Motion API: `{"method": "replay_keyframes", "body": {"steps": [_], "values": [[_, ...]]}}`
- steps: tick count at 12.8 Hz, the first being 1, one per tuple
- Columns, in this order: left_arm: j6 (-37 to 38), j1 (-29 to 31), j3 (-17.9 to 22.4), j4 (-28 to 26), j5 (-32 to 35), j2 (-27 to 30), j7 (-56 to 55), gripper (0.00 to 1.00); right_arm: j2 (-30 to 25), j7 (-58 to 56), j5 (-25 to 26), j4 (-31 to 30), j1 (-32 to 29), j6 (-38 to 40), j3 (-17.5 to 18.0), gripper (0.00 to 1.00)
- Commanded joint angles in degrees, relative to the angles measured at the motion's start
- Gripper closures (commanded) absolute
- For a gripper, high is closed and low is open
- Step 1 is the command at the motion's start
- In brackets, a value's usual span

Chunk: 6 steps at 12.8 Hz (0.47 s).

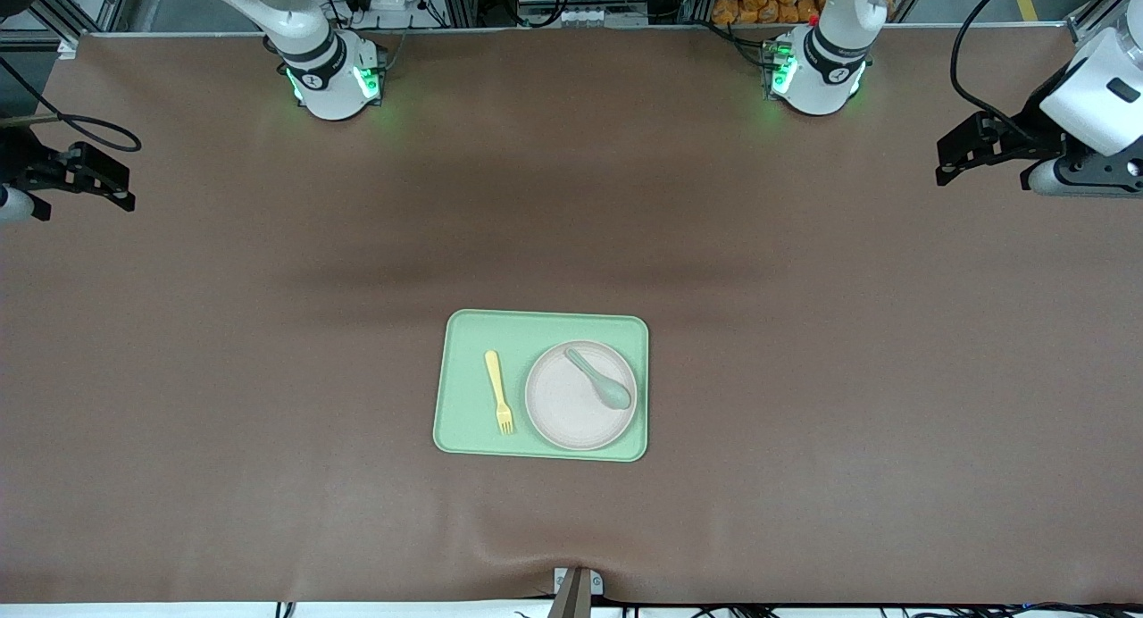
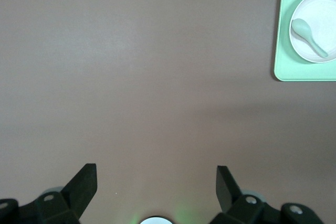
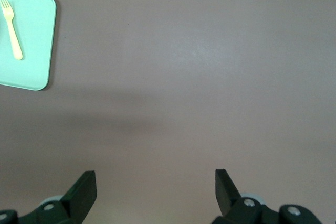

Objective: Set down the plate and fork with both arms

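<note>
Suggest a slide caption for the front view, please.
Fork and spoon-bearing plate on green tray; both arms wait.

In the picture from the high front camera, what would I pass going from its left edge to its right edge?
Right gripper, open over bare table → tray → fork → plate with the spoon on it → left gripper, also open over bare table.

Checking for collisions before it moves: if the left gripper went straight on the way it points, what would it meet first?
Probably just bare table; the open left gripper points down at it, the tray off to one side.
</note>
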State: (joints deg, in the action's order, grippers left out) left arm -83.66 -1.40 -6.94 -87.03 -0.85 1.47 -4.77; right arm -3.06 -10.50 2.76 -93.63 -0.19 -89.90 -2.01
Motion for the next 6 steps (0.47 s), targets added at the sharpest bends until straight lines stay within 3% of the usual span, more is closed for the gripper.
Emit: {"method": "replay_keyframes", "body": {"steps": [1,6], "values": [[0.0,0.1,-1.0,-0.6,1.0,1.0,0.6,0.00,0.2,-0.7,1.1,1.0,-0.8,0.7,0.6,0.00],[0.0,0.4,-1.2,-0.6,1.0,1.0,0.6,0.00,0.2,-0.7,0.8,1.0,-0.9,0.6,0.5,0.00]]}}
